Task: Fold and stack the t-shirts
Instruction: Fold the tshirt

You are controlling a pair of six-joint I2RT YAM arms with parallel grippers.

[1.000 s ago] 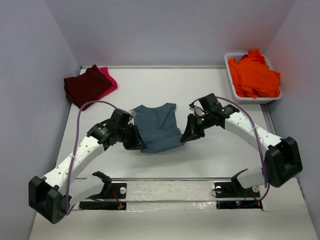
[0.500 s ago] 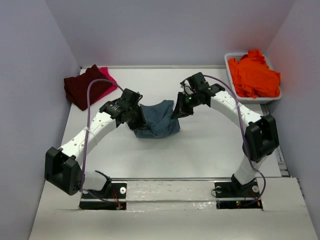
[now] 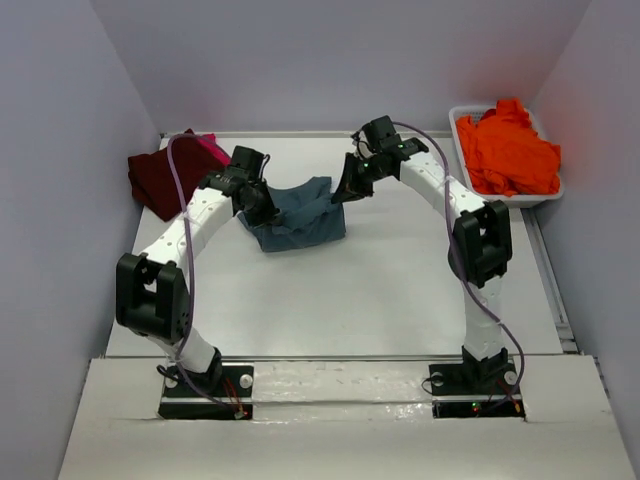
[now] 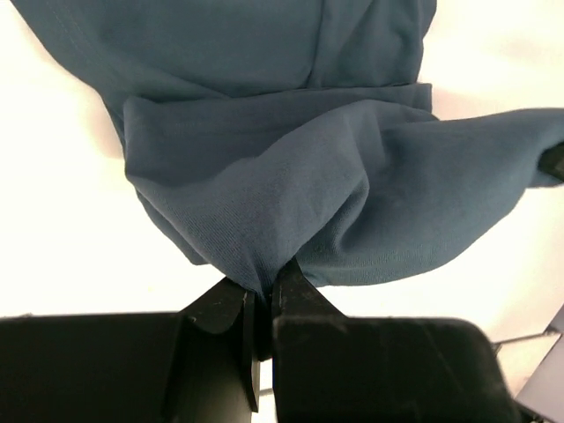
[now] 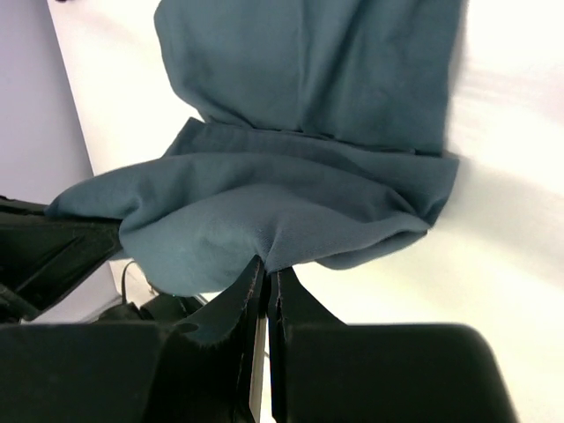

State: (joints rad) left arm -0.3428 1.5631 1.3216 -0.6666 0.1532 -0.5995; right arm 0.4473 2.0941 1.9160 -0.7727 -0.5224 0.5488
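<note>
White matte surface (image 3: 400, 300) carries everything.

Slate teal-blue shirt (image 3: 300, 222) is the reference. It's a soft fine-weave knit. Part of it lies flat on the surface, and one edge is lifted and strung between the two arms, sagging in the middle. My read: mid-fold, with the lifted edge being carried over the flat part and not yet laid down. Pinching it at two spread points keeps that edge roughly straight, so the fold should land square rather than bunched.

Orange shirts (image 3: 508, 150) are well to the right of the teal one and farther back. They're a crumpled, unfolded heap filling a white plastic tub (image 3: 510, 198). Probably the waiting queue.

Maroon shirt (image 3: 165, 172) is left of the teal one and apart from it. It looks flat and compact, so it's likely folded and the start of the stack. A strip of pink shirt (image 3: 215, 150) shows at its far-right edge. It looks to be underneath, but I can't confirm that.

Left hand (image 4: 263, 286) is at the teal shirt's left end. Its black fingers are clenched on a puckered pinch of the cloth, which fans out in folds from the grip.

Right hand (image 5: 266, 269) is at the right end, also clamped on the teal cloth, with the same gathered pucker at the tips.

Risk: the knit is limp, so the sagging middle may touch down first and wrinkle.
</note>
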